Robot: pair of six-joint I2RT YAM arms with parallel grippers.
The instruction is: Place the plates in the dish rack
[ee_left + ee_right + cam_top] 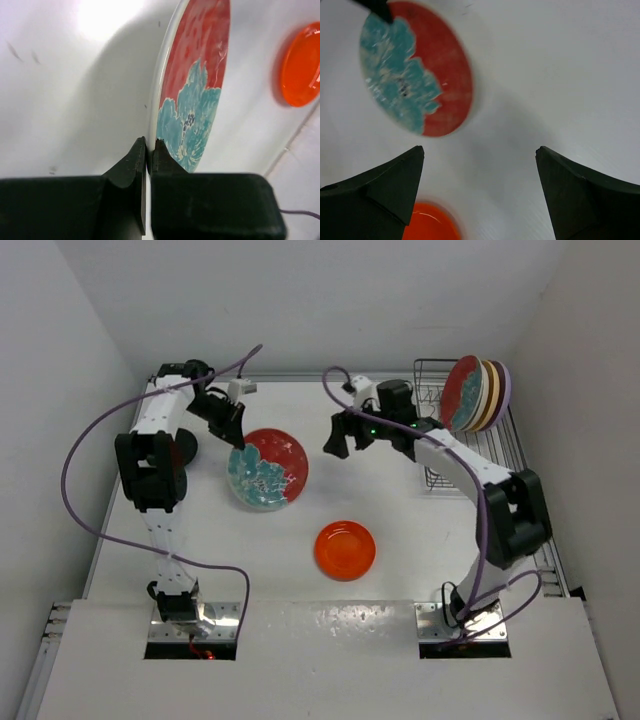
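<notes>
White bench fills the view, with pale walls on three sides. Nearest the arm bases lies the orange plate, flat and untouched. Beyond it and to the left, the flowered plate is pinched at its far-left rim by the left tool, whose two sides are pressed together on the edge (the wrist view shows the rim sandwiched between them). Just right of that plate hangs the right tool, spread wide and holding nothing. Farthest off, in the far right corner, stands the dish rack, with several plates upright on edge in it. So the rack lies well to the right of the held plate and beyond it. The right arm is in between and much the nearer, so a handover across the middle looks likely.
</notes>
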